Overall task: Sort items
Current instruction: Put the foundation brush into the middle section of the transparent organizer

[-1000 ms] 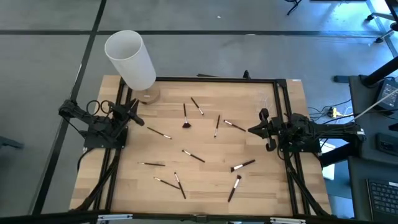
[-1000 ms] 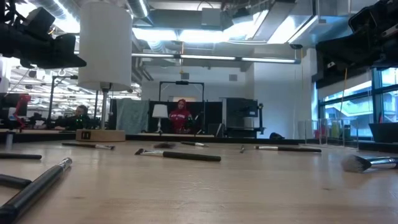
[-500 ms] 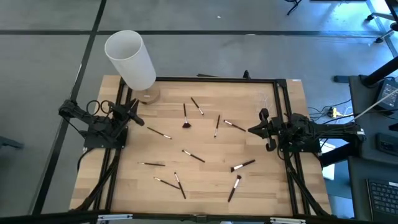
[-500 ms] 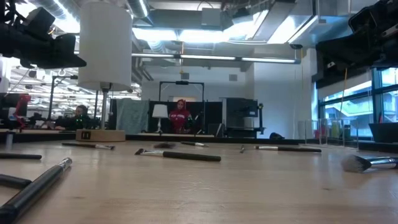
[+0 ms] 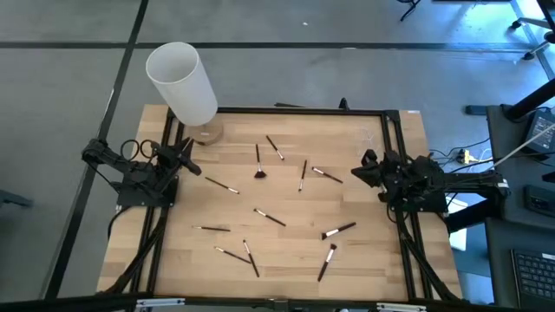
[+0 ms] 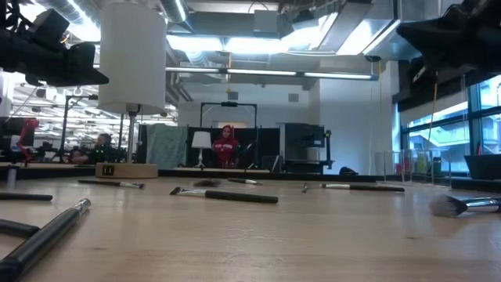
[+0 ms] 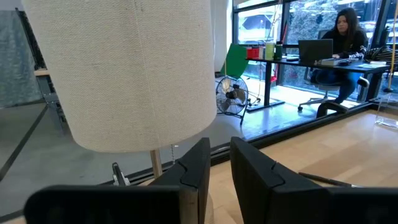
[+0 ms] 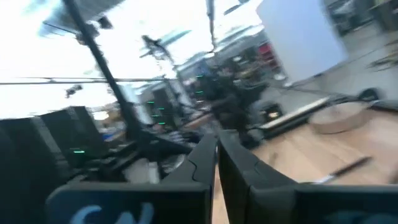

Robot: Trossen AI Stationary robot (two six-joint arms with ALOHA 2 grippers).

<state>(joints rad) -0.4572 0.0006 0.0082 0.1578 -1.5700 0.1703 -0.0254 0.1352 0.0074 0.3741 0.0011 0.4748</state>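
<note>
Several slim dark-handled makeup brushes lie flat and scattered on the wooden table point(image 5: 173, 269), among them one at the left point(image 5: 223, 185), one near the middle point(image 5: 270, 217) and one toward the right point(image 5: 338, 230). In the low view a brush point(image 6: 223, 194) lies across the middle. My left gripper point(image 5: 195, 167) point(image 7: 220, 146) hovers at the table's left edge, open by a narrow gap. My right gripper point(image 5: 354, 176) point(image 8: 216, 142) hovers at the right side, shut and holding nothing, just right of a brush point(image 5: 327, 175).
A big white cylinder point(image 5: 182, 82) on a thin post with a wooden base point(image 5: 206, 133) stands at the far left corner, close beside my left gripper. A black frame point(image 5: 303, 111) edges the table. People sit in the room beyond.
My right arm has started to move: its gripper has turned about its wrist and shifted slightly toward the far edge, and in the low view its dark bulk now sits higher. The brushes and my left arm have stayed put.
</note>
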